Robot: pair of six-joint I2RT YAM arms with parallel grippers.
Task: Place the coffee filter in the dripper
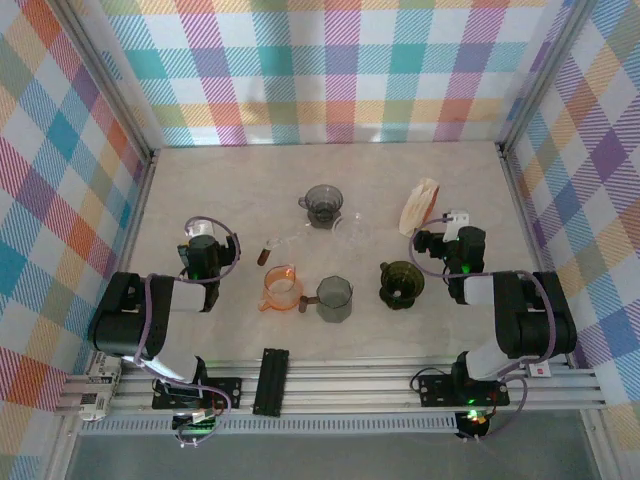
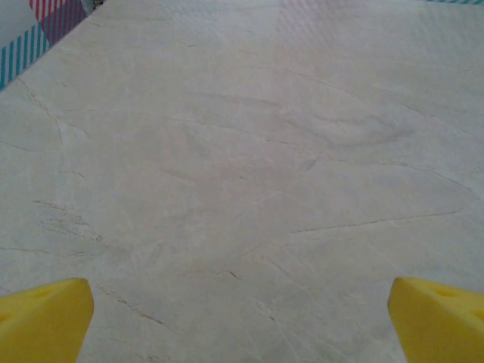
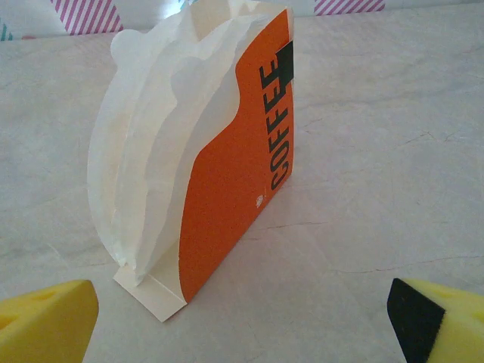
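Coffee filter stack (image 3: 144,159) (orange-sleeved) stands upright on worktop (image 3: 393,151) before the spread right hand (image 3: 242,325); left hand (image 2: 242,321) likewise spread.

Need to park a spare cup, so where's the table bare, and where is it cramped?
Bare: the far strip along the back wall beyond the far grey cup, and the marble ahead of the left hand. Crowded: the middle, where orange dripper, near grey cup and green dripper cluster, with the filter pack right before the right hand.
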